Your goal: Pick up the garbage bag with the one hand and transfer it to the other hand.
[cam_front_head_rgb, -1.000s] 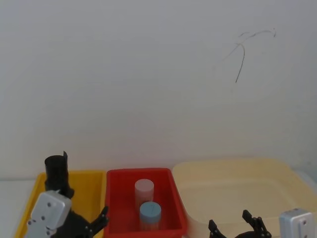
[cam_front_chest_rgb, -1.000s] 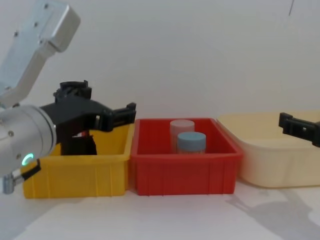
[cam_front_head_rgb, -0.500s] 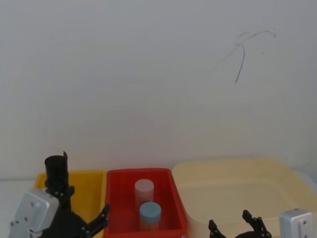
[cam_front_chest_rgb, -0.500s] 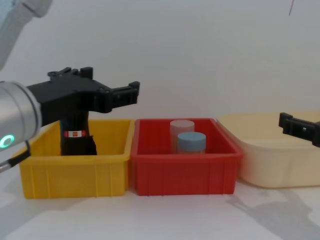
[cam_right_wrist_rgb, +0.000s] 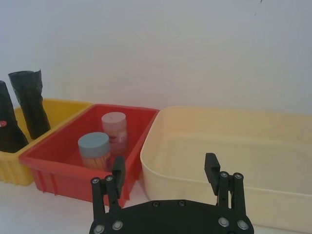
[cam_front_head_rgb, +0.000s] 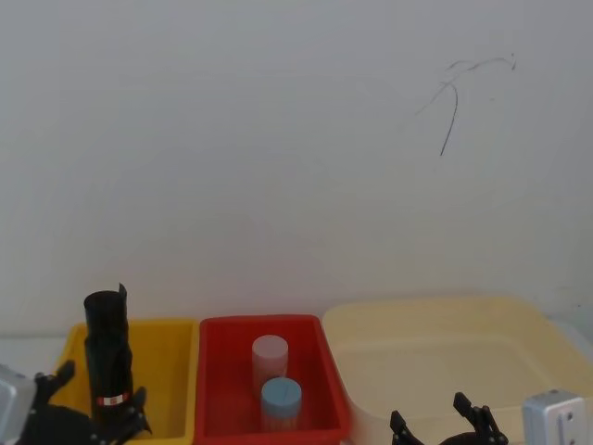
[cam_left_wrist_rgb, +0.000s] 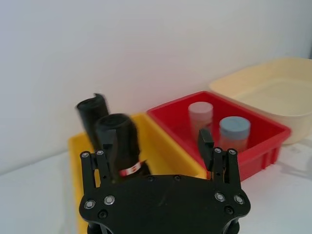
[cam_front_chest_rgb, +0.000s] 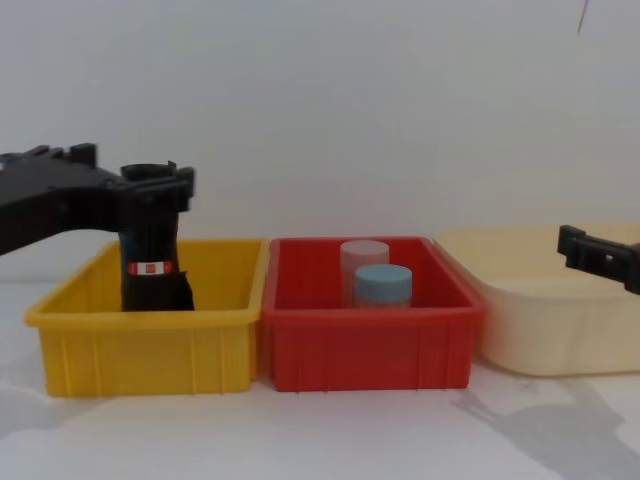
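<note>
Two claws near: left claw (cam_left_wrist_rgb: 156, 140) is hanging spread in front of the yellow bin (cam_front_chest_rgb: 140, 350); right claw (cam_right_wrist_rgb: 165, 168) is sitting spread, parked near right by the cream tub (cam_right_wrist_rgb: 278, 209). One garbage bag (cam_left_wrist_rgb: 121, 146) is standing upright in the yellow bin; I cannot tell if the fingers are bracketing it. Judging it light, slick and crushable, I'm favouring a mid-body pinch above the label, leaving the top free. One plain black roll (cam_left_wrist_rgb: 91, 112) is standing just behind. Two jars are sitting in one red bin (cam_front_chest_rgb: 365, 350): blue-lidded jar (cam_front_chest_rgb: 383, 285), pale jar (cam_front_chest_rgb: 362, 252) behind.

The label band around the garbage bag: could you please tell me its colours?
Red and white, on the black garbage bag; clearest in the chest view.
</note>
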